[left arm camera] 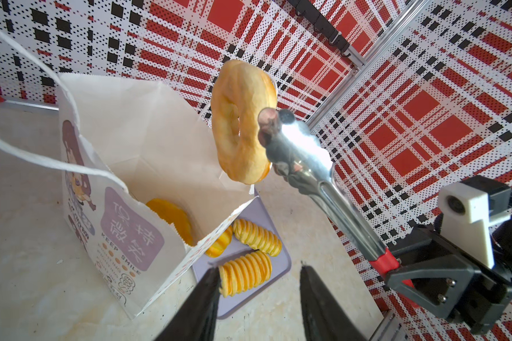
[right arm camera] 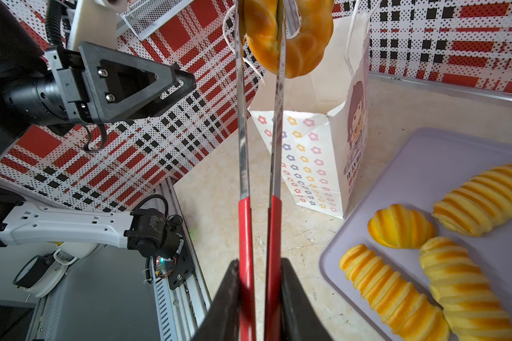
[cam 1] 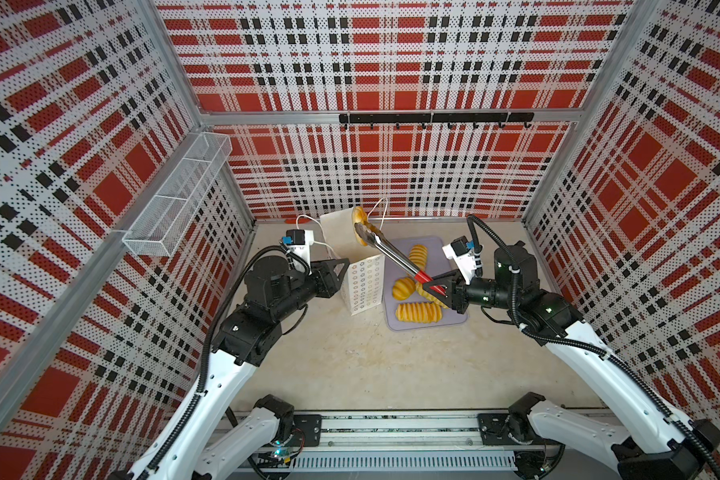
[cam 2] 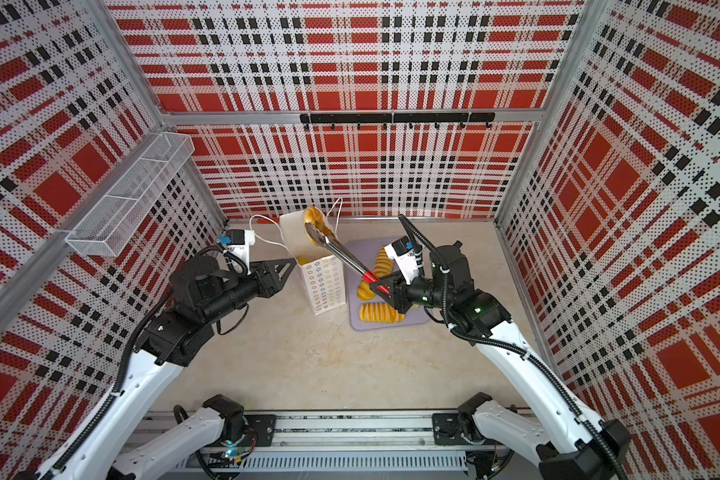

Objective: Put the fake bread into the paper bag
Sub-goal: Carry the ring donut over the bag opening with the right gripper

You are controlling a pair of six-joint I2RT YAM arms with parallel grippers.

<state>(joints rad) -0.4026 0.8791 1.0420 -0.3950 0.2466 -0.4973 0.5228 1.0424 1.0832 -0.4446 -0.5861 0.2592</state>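
Right arm (cam 1: 578, 345) stretches toward ten o'clock, wrist raised, and the right gripper (right arm camera: 259, 262) is clenched on the red handles of the tongs (cam 1: 391, 253). Left arm (cam 1: 225, 374) reaches toward one o'clock. The left gripper (left arm camera: 260, 268) hangs at nine o'clock of the paper bag (cam 1: 364, 286), jaws apart and empty. The bag stands upright, mouth open, with one golden pastry (left arm camera: 172, 218) lying inside. Just beside it at three o'clock, the lilac tray (right arm camera: 420, 171) carries three ridged loaves (right arm camera: 387, 292) and a small round roll (right arm camera: 399, 226). The ring donut (left arm camera: 240, 124), pinched on edge in the tong tips, hangs over the bag's mouth near its twelve o'clock rim.
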